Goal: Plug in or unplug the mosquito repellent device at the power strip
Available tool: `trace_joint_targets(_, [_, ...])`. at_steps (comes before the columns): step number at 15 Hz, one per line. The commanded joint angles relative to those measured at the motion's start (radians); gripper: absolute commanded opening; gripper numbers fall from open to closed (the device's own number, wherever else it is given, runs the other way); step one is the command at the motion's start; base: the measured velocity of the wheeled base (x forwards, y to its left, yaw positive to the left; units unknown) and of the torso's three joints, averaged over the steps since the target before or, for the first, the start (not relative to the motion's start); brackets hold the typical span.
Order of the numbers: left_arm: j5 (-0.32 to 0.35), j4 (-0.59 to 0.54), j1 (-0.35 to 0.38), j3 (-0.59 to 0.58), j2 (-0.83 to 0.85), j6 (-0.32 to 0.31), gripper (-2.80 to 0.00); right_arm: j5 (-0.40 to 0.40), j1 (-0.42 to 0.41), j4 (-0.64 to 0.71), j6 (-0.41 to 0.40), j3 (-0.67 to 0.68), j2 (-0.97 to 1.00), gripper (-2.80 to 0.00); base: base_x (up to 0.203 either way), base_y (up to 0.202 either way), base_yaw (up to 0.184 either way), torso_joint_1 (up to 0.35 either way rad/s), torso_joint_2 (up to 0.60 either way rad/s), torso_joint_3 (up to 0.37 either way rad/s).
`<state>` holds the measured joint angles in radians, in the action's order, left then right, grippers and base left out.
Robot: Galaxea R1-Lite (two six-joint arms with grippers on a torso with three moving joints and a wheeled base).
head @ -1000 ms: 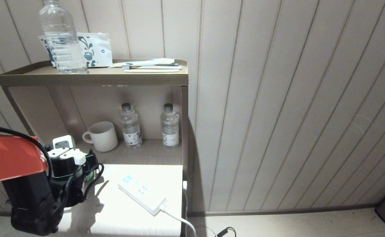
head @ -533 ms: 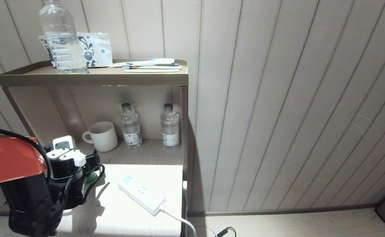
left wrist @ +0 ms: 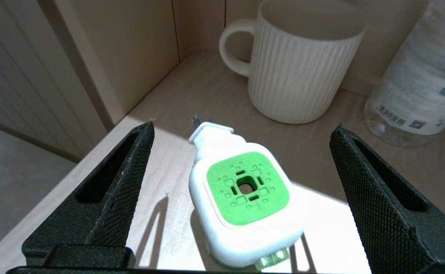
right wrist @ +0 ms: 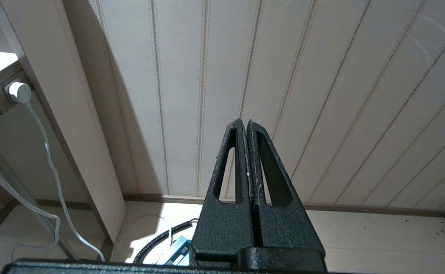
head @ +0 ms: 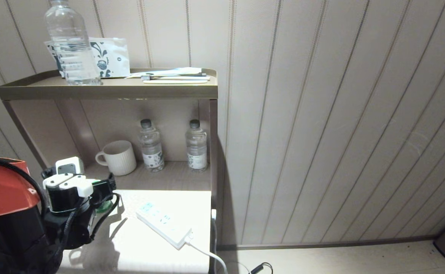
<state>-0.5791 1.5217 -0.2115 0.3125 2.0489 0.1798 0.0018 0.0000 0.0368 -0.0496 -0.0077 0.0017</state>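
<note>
Small white mosquito repellent device (left wrist: 241,201) with green square centre and translucent green bottle standing upright near the left edge of the pale lit table (head: 157,251), unplugged, touching neither finger. Left claw (left wrist: 241,182) above it, black fingers (left wrist: 108,190) spread wide to either side. Flat white power strip (head: 164,223) well apart, toward the right edge. Right claw (right wrist: 247,160) pressed together, empty, off the table.

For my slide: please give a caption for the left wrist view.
Open left gripper above the mosquito repellent device, standing free beside a mug.
</note>
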Motion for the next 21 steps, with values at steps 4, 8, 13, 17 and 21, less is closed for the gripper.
trace_joint_targets(4, [-0.001, 0.048, -0.005, -0.089, -0.204, -0.049, 0.0, 0.001, 0.0, 0.0, -0.001, 0.0, 0.001, -2.8, 0.0, 0.0, 0.0, 0.0, 0.0, 0.0])
trace_joint_targets(8, [0.022, 0.017, -0.008, -0.165, -0.5, -0.11, -2.8, 0.001, 0.0, 0.0, -0.001, 0.0, 0.001, -2.8, 0.0, 0.0, 0.0, 0.0, 0.0, 0.0])
trace_joint_targets(13, [0.062, -0.531, -0.009, -0.117, -1.116, -0.175, -2.8, 0.0, 0.0, 0.0, -0.001, 0.0, 0.001, -2.8, 0.0, 0.0, 0.0, 0.0, 0.0, 0.0])
trace_joint_targets(17, [0.196, -1.216, 0.02, -0.033, -1.64, -0.196, -2.8, 0.001, 0.0, 0.0, -0.001, 0.0, 0.001, -2.8, 0.0, 0.0, 0.0, 0.0, 0.0, 0.0])
trace_joint_targets(21, [0.361, -1.466, 0.152, -0.155, -1.785, -0.203, -2.8, 0.0, 0.0, 0.0, -0.001, 0.0, 0.001, -2.8, 0.0, 0.0, 0.0, 0.0, 0.0, 0.0])
